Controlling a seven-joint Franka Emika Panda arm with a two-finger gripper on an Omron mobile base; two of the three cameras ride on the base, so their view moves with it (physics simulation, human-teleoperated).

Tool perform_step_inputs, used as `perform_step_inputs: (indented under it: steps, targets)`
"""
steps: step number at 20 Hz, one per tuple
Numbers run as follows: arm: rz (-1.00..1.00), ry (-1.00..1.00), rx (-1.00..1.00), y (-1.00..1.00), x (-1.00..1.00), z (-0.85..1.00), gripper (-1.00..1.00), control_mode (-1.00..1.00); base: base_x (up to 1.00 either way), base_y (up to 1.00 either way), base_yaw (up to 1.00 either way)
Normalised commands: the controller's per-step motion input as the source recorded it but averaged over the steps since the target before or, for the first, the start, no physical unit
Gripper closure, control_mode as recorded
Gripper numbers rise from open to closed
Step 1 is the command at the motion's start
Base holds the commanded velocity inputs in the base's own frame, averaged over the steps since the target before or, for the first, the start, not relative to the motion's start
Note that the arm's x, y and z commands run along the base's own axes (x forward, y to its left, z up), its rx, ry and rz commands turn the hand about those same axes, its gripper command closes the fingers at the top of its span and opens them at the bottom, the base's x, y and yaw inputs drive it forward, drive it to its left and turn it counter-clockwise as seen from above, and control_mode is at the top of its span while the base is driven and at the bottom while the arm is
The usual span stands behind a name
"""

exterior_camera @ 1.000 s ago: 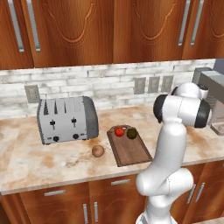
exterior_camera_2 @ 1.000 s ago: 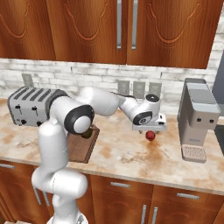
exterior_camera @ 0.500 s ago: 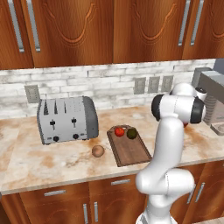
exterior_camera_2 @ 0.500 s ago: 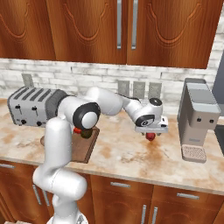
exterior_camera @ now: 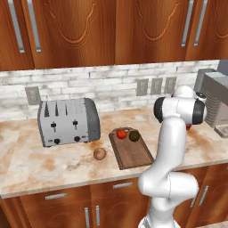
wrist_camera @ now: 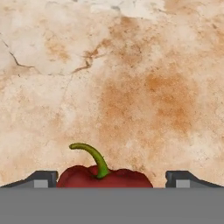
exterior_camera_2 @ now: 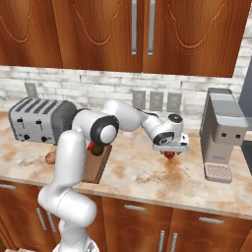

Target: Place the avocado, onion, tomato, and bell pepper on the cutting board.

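Lowered since the earlier frame: gripper (exterior_camera_2: pixel 170 149), fingers spread wide apart, straddling red bell pepper (wrist_camera: pixel 104 176) on counter (exterior_camera_2: pixel 147 172) beside coffee machine (exterior_camera_2: pixel 222 133). Tomato (exterior_camera: pixel 121 133) and avocado (exterior_camera: pixel 134 135) on cutting board (exterior_camera: pixel 133 153); onion (exterior_camera: pixel 99 153) just left of board.

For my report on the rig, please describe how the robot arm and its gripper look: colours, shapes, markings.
The arm is glossy white, built of rounded tubular links with dark grey to black joint caps. The gripper has a white, boxy, flat body; its finger tips are small, dark and blocky. I see no cables or markings.
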Motion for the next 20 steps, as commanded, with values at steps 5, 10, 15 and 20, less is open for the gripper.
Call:
perform_step_inputs:
  steps: [5, 10, 15, 20]
  targets:
    - [0.0, 0.0, 0.0, 0.0, 0.05, -0.17, 1.0, -1.0, 0.0, 0.0, 0.0]
    - [0.0, 0.0, 0.01, 0.0, -0.02, 0.16, 1.0, -1.0, 0.0, 0.0, 0.0]
    - [0.0, 0.0, 0.0, 0.09, -0.17, 0.48, 1.0, -1.0, 0.0, 0.0, 0.0]
    - [0.0, 0.0, 0.0, 0.19, -0.29, 0.46, 1.0, -1.0, 0.0, 0.0, 0.0]
